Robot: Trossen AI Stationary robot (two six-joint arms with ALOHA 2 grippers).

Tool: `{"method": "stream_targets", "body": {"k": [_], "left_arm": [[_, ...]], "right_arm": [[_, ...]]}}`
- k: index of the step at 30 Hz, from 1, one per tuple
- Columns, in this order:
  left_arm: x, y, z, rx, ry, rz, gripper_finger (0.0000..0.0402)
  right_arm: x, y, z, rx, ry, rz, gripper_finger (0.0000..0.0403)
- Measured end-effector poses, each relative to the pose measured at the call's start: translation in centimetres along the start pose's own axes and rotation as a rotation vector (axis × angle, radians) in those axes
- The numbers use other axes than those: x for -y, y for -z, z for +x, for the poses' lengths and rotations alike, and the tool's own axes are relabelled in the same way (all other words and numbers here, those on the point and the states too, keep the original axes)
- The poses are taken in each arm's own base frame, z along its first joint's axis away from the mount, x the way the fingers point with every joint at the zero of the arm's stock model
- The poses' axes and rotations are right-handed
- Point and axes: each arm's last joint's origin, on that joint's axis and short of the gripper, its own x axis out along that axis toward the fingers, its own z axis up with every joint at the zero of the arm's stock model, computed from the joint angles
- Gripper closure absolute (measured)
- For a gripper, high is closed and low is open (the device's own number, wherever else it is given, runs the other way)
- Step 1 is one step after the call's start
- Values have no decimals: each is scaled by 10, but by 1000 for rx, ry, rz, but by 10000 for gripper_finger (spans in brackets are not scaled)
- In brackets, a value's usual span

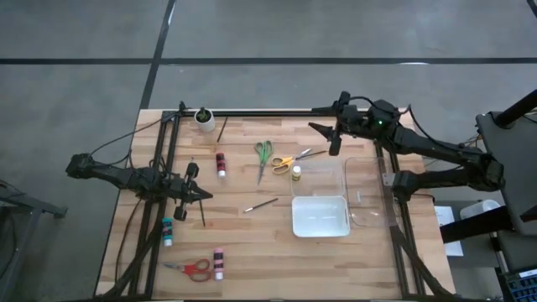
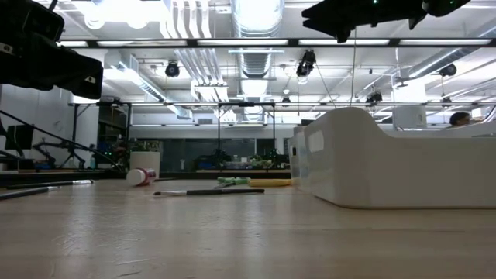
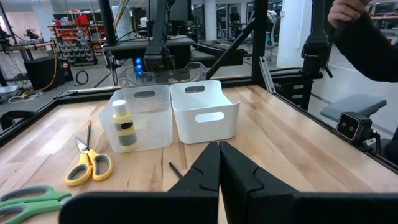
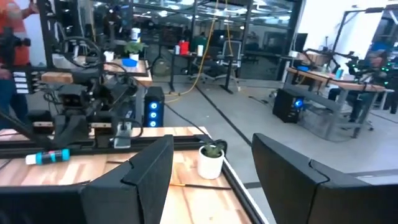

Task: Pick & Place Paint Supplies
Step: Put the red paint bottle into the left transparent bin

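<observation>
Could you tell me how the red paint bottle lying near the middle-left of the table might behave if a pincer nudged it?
The red paint bottle lies on its side on the smooth wooden table, so it would probably roll if pushed across its length. It looks small and slim, so likely light and easy to knock away. Its rounded body may slip unless it is gripped squarely.

Overhead, table-level and two wrist cameras share the table (image 1: 252, 243).
</observation>
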Motion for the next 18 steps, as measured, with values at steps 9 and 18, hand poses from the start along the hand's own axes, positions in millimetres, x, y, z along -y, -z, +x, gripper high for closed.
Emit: {"method": "stream_targets", "body": {"k": [9, 18], "left_arm": [[0, 0, 0, 0, 0, 0, 398], [0, 0, 0, 0, -1, 0, 398]], "right_arm": [[1, 7, 7, -30, -5, 6, 186], [2, 18, 17, -80, -11, 17, 186]]}}
